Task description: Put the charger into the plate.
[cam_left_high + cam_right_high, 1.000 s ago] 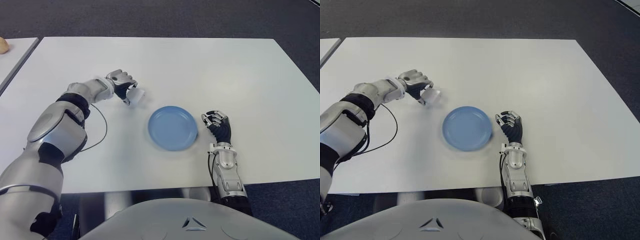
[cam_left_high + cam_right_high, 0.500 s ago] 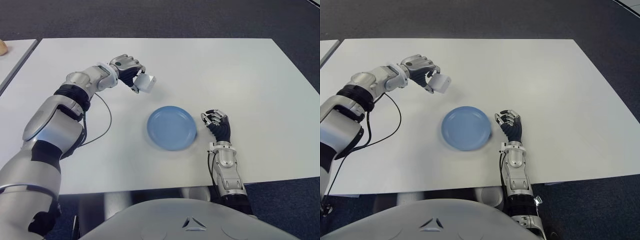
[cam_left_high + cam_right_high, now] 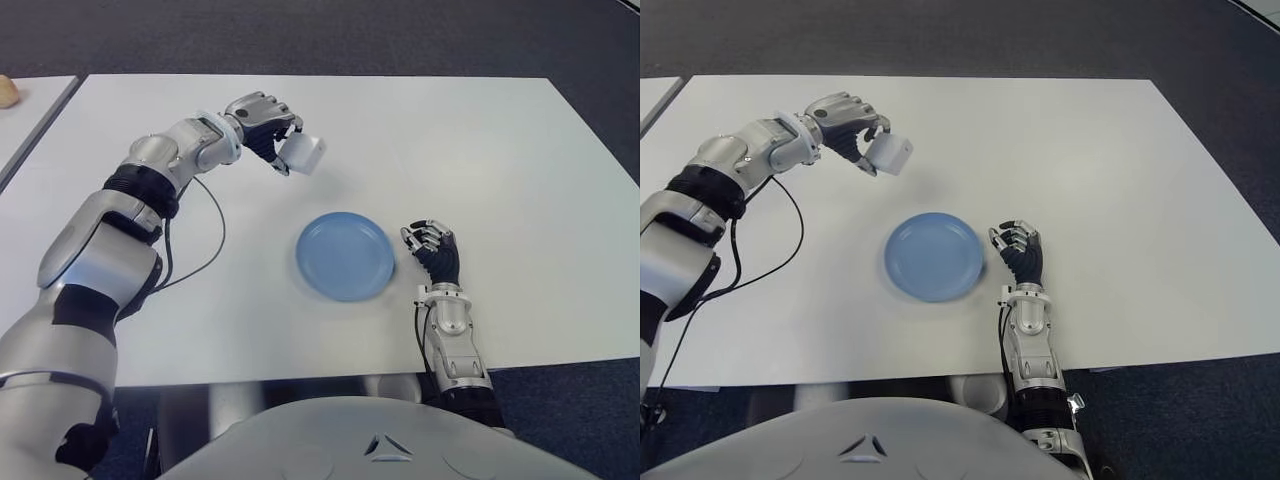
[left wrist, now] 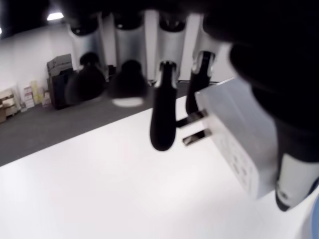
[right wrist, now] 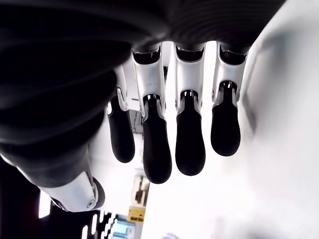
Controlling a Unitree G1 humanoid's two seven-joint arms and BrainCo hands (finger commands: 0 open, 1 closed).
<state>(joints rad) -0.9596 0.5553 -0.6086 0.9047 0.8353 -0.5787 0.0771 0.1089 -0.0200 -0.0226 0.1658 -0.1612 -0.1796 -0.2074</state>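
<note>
Gripping white charger point(image 3: 302, 154) between left hand point(image 3: 262, 122) fingers point(image 4: 162, 121), above table point(image 3: 480, 150).

One white charger point(image 3: 303, 153) is seen, with two metal prongs point(image 4: 193, 128) counted on it in the left wrist view. One blue plate point(image 3: 345, 255) is seen on one white table point(image 3: 480, 150). A second table's edge point(image 3: 30, 115) is visible at the far left. Two robot hands are counted: the left hand point(image 3: 258, 122) and the right hand point(image 3: 432, 248). Several black cables are seen.
</note>
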